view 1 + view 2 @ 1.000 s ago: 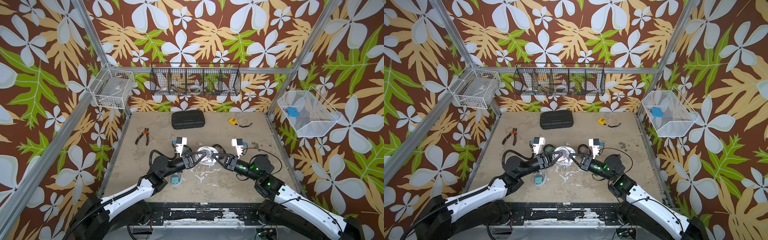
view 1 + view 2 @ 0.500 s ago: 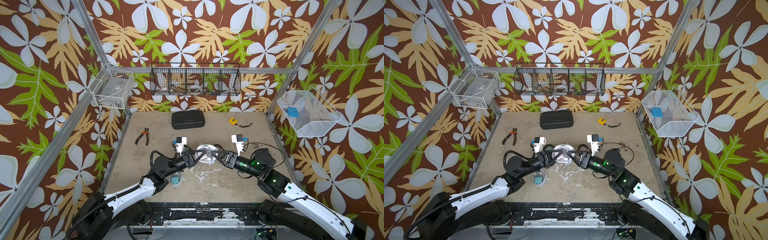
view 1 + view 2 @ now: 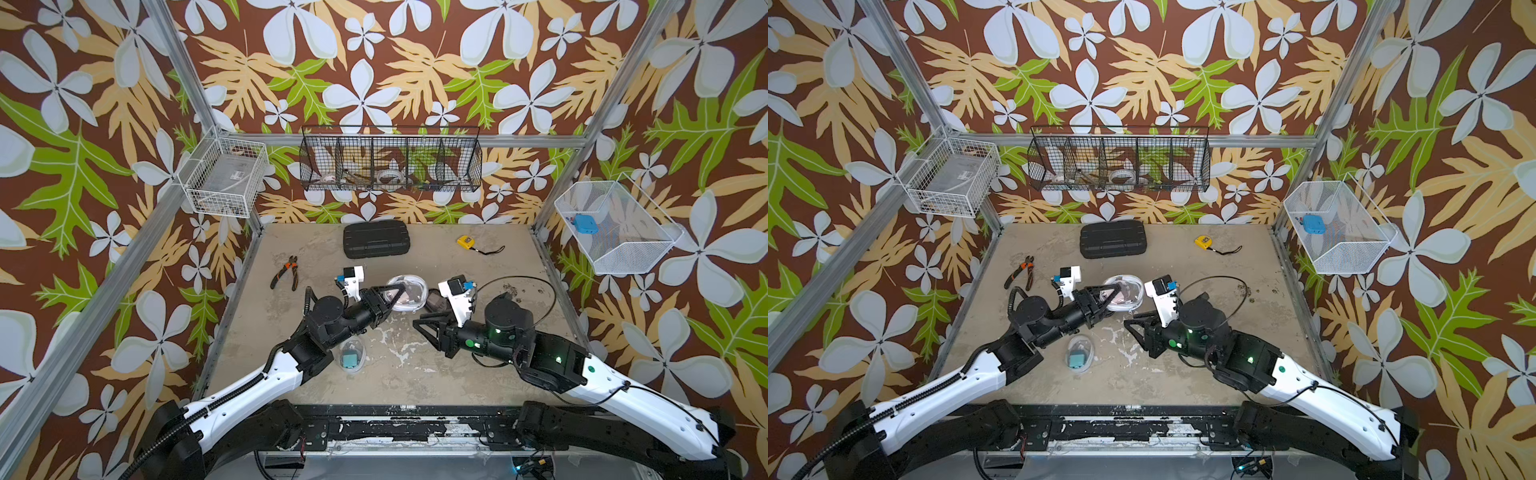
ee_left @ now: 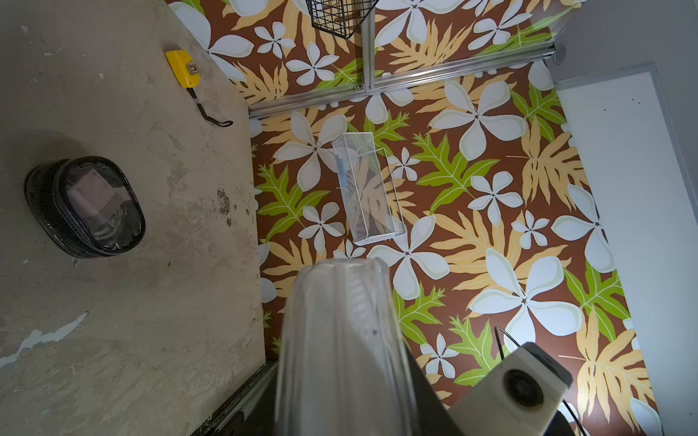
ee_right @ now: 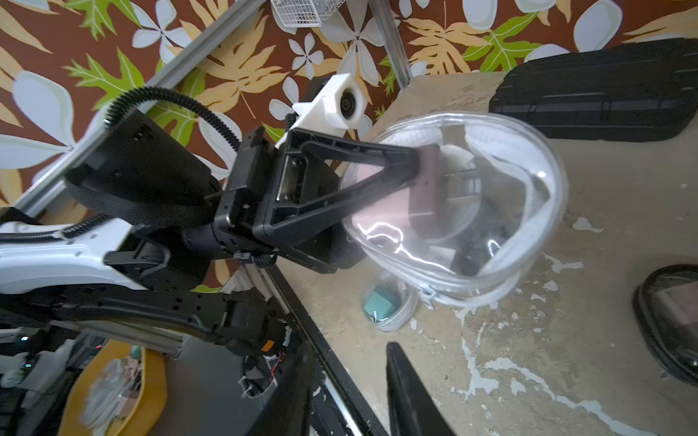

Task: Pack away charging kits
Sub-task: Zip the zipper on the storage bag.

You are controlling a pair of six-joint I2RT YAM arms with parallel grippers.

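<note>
In both top views the left claw is clamped on the near edge of a clear oval case, which appears raised off the worktop near its middle. The right claw hangs just beside it, fingers apart and empty. A second clear case holding a teal plug lies by the left arm. A black-rimmed case sits just beyond the right wrist.

From the left wrist, the held case's clear wall runs edge-on between the jaws, and the black-rimmed case lies flat, well apart.

From the right wrist, a pink plug shows through the held case, whose film glares and buckles. It looks light, soft-walled and slippery. The zipper rim seems a surer hold than the film.
</note>
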